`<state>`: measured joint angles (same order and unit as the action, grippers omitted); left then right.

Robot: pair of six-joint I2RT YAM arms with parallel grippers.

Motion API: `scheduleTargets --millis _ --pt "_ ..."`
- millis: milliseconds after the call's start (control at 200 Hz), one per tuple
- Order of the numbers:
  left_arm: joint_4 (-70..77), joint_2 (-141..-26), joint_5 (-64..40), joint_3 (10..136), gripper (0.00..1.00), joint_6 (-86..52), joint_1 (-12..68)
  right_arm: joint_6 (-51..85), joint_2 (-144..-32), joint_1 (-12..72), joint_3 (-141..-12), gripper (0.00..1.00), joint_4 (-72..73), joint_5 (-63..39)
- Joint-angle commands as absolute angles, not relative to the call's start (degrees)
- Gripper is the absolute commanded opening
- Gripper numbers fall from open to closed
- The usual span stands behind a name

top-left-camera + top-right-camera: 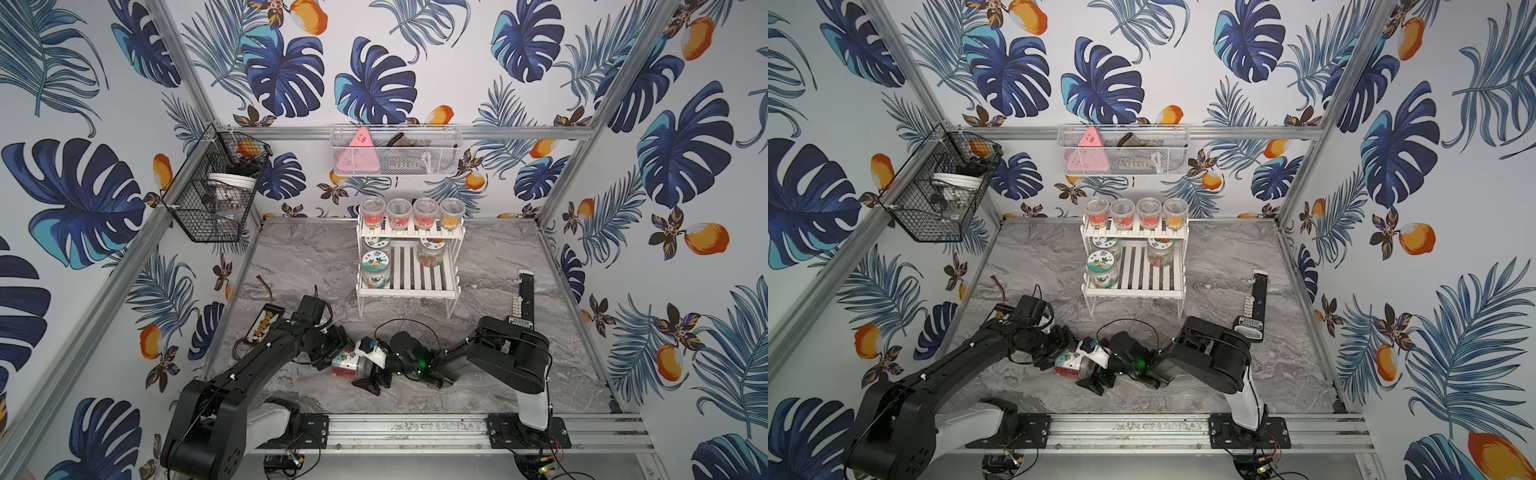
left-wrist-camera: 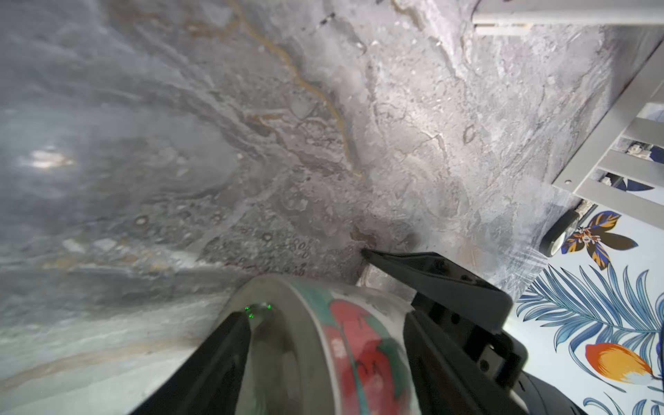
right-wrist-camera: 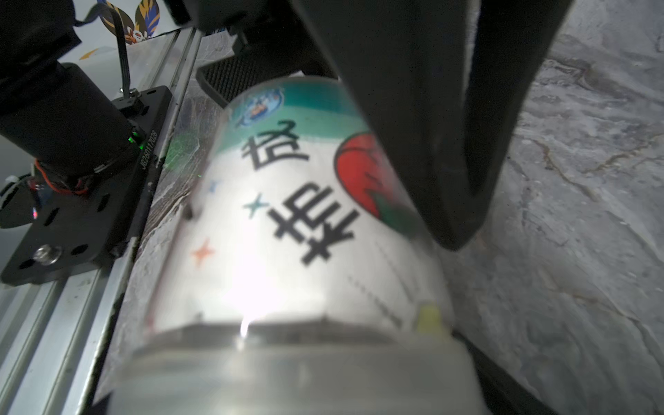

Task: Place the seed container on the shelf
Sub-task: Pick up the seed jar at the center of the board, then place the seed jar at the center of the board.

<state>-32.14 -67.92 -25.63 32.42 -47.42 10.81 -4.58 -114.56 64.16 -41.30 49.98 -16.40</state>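
marble surface, near centre: seed container held sideways | my left jaws clamp its base end, likely for carrying | my right jaws straddle the lid, cannot tell if gripping | shelf far off

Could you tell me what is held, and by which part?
The left gripper clamps the seed container at its base end; the right gripper straddles the lid end, grip unclear.

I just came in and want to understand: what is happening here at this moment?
The left claw is shut on the seed container, which is turned on its side, down at the marble table, in front of the shelf. The right claw straddles its lid end with jaws wide. The container is not yet on the shelf.
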Motion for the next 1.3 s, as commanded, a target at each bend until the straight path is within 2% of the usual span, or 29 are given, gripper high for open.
scheduleTargets --millis 0,165,240,385,515,660,851,1051,1296 --pt "-31.7 -68.0 -26.9 32.3 0.75 -45.4 10.9 -6.5 -115.1 63.3 -41.8 0.97 54.1 -15.1" --pt "-31.4 -68.1 -26.6 32.7 0.75 -45.7 10.9 -6.7 -111.8 62.8 -40.9 0.8 51.4 -18.8" --pt "-32.1 -67.8 -25.4 33.9 0.76 -45.5 10.9 -5.5 -107.7 62.8 -39.8 0.76 46.9 -19.4" --pt "-32.6 -67.3 -25.3 36.8 0.83 -44.8 10.9 -1.6 -96.9 62.8 -38.2 0.75 31.1 -19.1" --pt "-31.6 -66.3 -27.6 39.6 0.98 -43.8 11.1 0.8 -87.2 62.8 -40.4 0.75 8.7 -15.5" --pt "-32.1 -63.4 -24.9 42.5 0.99 -42.6 11.2 5.5 -82.4 62.8 -46.5 0.77 -15.2 -11.2" --pt "-34.9 -59.9 -16.6 44.4 0.99 -38.9 11.2 15.7 -82.5 62.8 -57.9 0.79 -39.3 -5.8" --pt "-33.2 -60.2 -19.8 42.8 0.98 -38.3 12.6 18.7 -87.5 62.8 -69.0 0.79 -58.6 -3.7" --pt "-33.8 -59.6 -16.6 40.2 0.98 -39.1 13.9 16.9 -94.6 62.8 -76.9 0.83 -67.4 -2.4"
